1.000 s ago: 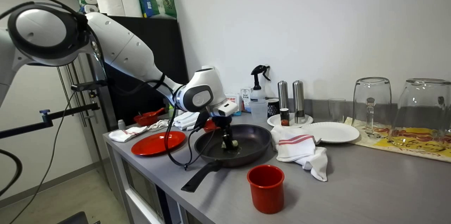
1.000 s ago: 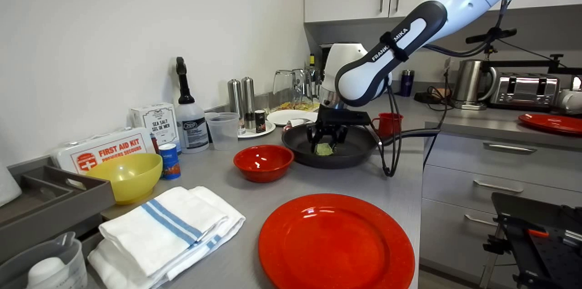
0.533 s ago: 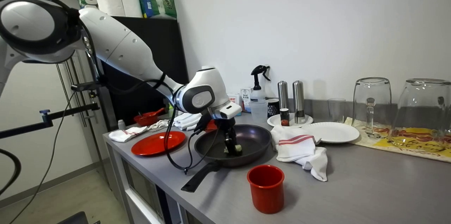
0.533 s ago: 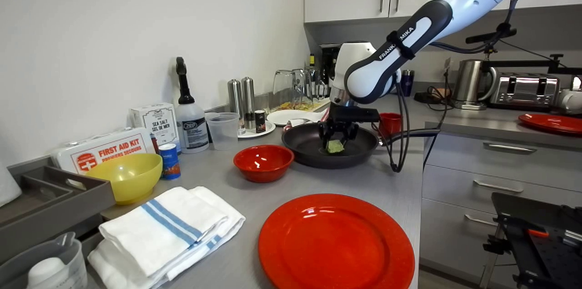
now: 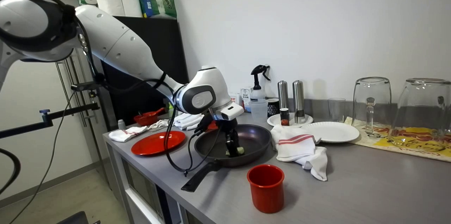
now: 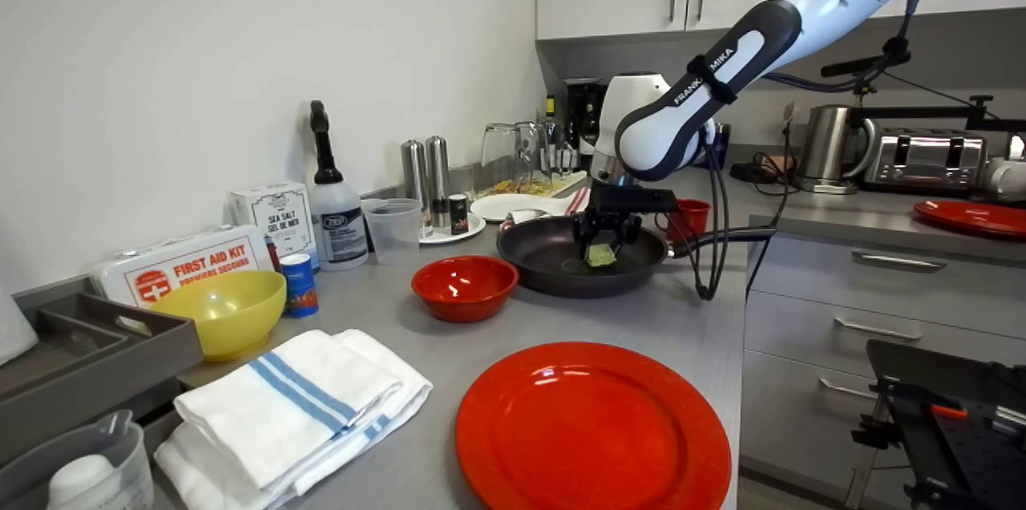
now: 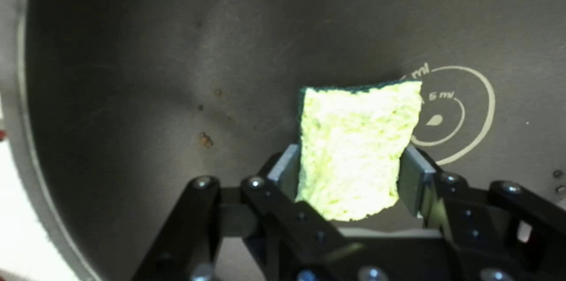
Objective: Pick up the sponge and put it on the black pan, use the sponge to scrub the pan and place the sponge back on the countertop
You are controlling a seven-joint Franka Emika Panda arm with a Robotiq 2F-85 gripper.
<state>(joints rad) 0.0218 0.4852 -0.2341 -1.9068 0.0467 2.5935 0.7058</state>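
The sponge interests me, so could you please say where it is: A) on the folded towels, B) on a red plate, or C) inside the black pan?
C: in both exterior views, the sponge, gripped by the fingers, is inside the black pan.

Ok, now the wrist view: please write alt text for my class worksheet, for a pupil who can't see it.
A pincer grips a yellow-green sponge from both sides in a black pan, seen from above. Pale printed markings, partly hidden by the sponge, show to its right; small brown specks lie to its left.
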